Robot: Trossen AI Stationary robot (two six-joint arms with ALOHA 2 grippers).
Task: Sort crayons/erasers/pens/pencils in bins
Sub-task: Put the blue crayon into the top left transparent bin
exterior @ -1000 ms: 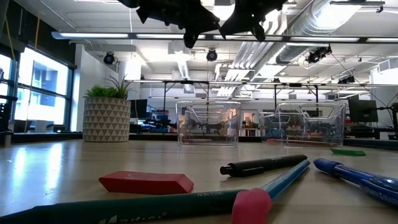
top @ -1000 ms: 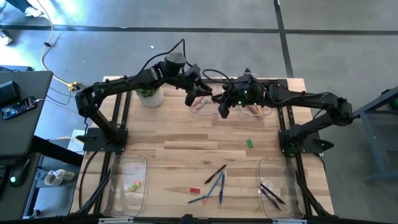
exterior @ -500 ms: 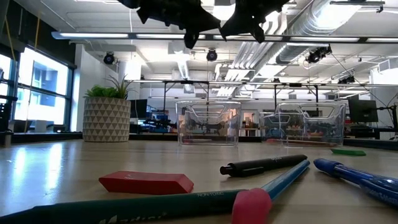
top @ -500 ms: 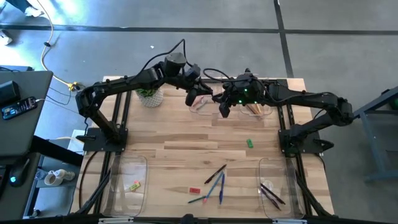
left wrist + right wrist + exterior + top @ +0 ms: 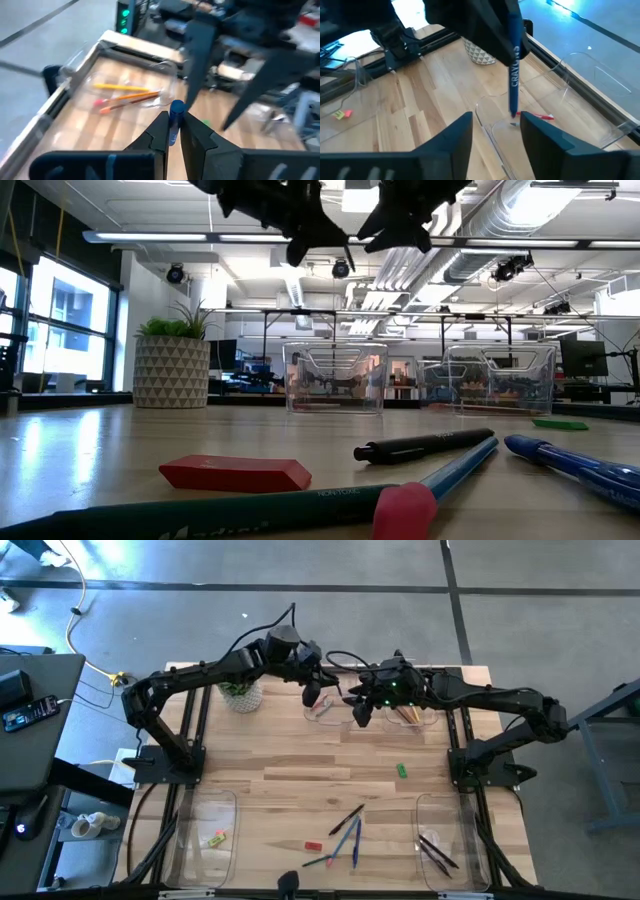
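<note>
A blue crayon (image 5: 513,75) hangs over the far-left clear bin (image 5: 322,712), and my left gripper (image 5: 312,698) is shut on it. My right gripper (image 5: 358,718) stands just to the right of it, open, its fingers (image 5: 455,137) apart below the crayon and off it. A red crayon (image 5: 535,116) lies in that bin. The far-right bin (image 5: 415,717) holds yellow and orange pencils (image 5: 125,94). Pens and pencils (image 5: 345,828), a red eraser (image 5: 313,846) and a green eraser (image 5: 402,770) lie loose on the table. My left gripper pinches the blue crayon by its upper end (image 5: 175,107) between the two fingers. The crayon hangs upright below the fingers, clear of the table and of the bin under it.
A potted plant (image 5: 240,692) stands at the far left, close to my left arm. The near-left bin (image 5: 205,830) holds small erasers (image 5: 215,838); the near-right bin (image 5: 440,840) holds dark pens (image 5: 437,852). Bare wood lies in the table's middle.
The two grippers are still close together above the far bins. My left gripper has shifted a little with the blue crayon in it. My right gripper now stands off the crayon.
</note>
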